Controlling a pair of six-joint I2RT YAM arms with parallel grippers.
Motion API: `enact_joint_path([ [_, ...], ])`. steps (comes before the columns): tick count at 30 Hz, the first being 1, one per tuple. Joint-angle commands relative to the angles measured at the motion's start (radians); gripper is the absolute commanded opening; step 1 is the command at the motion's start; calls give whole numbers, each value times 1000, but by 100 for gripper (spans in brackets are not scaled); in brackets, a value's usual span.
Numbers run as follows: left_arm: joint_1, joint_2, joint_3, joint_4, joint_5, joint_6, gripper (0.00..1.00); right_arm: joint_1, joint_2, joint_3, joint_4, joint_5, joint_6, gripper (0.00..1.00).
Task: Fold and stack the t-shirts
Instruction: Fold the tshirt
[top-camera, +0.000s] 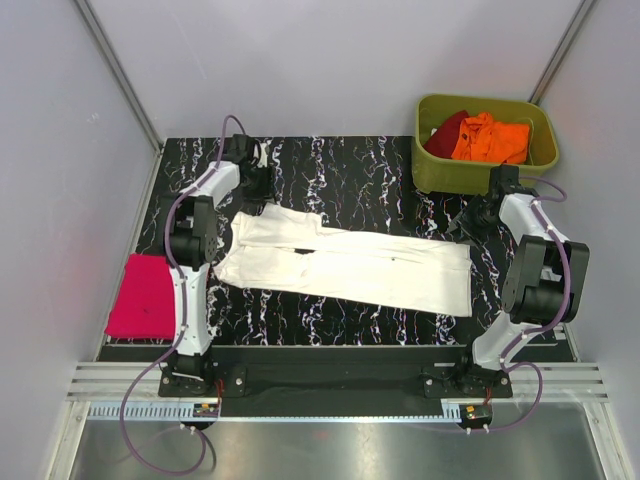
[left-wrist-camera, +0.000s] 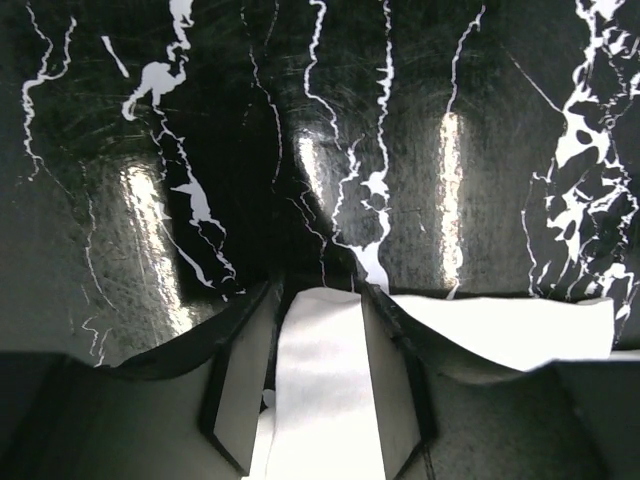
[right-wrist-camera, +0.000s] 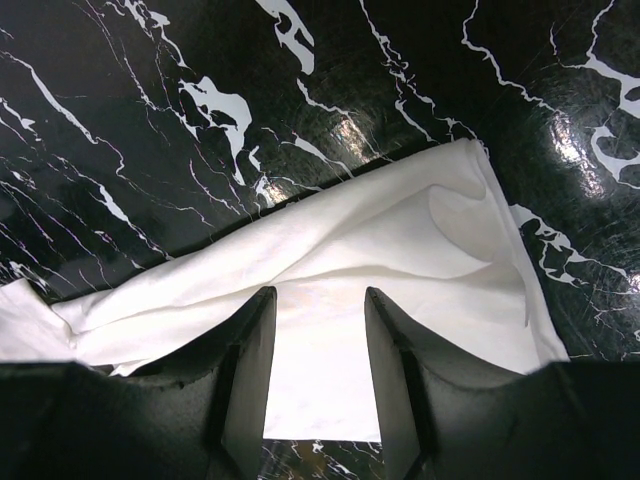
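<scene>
Cloth sits between the left jaws only: left gripper (left-wrist-camera: 318, 290) at the white t-shirt's (top-camera: 345, 265) upper-left end, right gripper (right-wrist-camera: 320, 295) above its right end. Both stand half apart; I cannot tell if the left pinches. I'd guess the 2 ends are to be taken to fold the centre-frame strip crosswise.

Mid-table: spread t-shirt (top-camera: 350, 265); left edge: folded t-shirt (top-camera: 143, 295); far right: tub (top-camera: 445, 178), apparently holding shirts (top-camera: 490, 138).

Bare marble table (top-camera: 340, 170) open to me beyond the white t-shirt (top-camera: 350, 265); olive tub (top-camera: 440, 172) crowds my right gripper (top-camera: 465, 222) at far right.
</scene>
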Motion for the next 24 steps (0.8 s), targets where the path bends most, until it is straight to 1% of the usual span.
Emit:
enact_joint_path([
  [1,-12,2,21,2,-7,9,45,-1,-38,43,-6,15,-22,48],
  [3,-25,-7,7,5,-22,15,44,-1,-37,42,-6,24,-25,48],
  [6,-31,-1,2,2,-28,18,38,-1,-37,39,-20,44,-13,48],
  [7,-31,2,7,-2,-30,18,30,-1,-35,36,-33,51,-10,48],
  [9,-31,10,22,-5,-37,20,20,-3,-34,39,-75,125,6,48],
  [10,-31,11,33,-19,-45,20,6,-3,-22,48,-134,161,10,48],
  [11,-31,10,42,-27,-53,21,0,-3,-15,51,-159,212,9,48],
  [14,-31,-25,65,-33,-79,7,0,-4,-12,45,-221,290,7,50],
  [18,-31,-116,73,-25,-77,-32,0,-6,-46,4,-231,308,-14,50],
  [20,-31,-137,70,-22,-60,-46,0,-10,-52,-13,-204,298,-25,48],
  [24,-31,-167,67,-33,-53,-51,0,-13,-32,-38,-142,280,-68,35],
])
